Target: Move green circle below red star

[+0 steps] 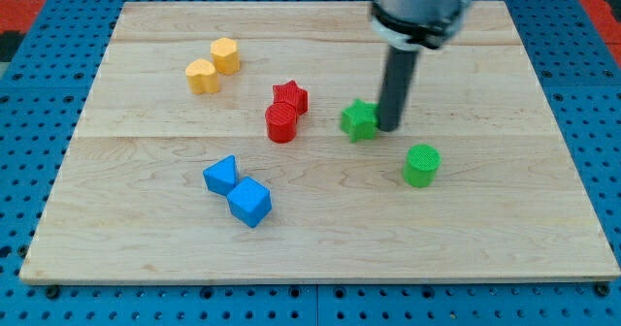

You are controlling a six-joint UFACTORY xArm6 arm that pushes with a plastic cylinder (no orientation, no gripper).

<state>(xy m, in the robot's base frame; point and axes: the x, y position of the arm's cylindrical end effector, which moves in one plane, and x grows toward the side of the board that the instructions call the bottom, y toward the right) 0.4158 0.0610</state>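
The green circle (421, 164) stands right of the board's centre. The red star (290, 96) lies up and to the left of it, touching a red circle (281, 123) just below it. A green star (359, 120) lies between them. My tip (388, 126) is at the green star's right side, touching or nearly touching it, above and left of the green circle.
Two yellow blocks (203, 76) (225, 54) sit at the upper left. A blue block (221, 175) and a blue cube (250, 202) sit at the lower left. All rest on a wooden board (485, 239) with blue pegboard around it.
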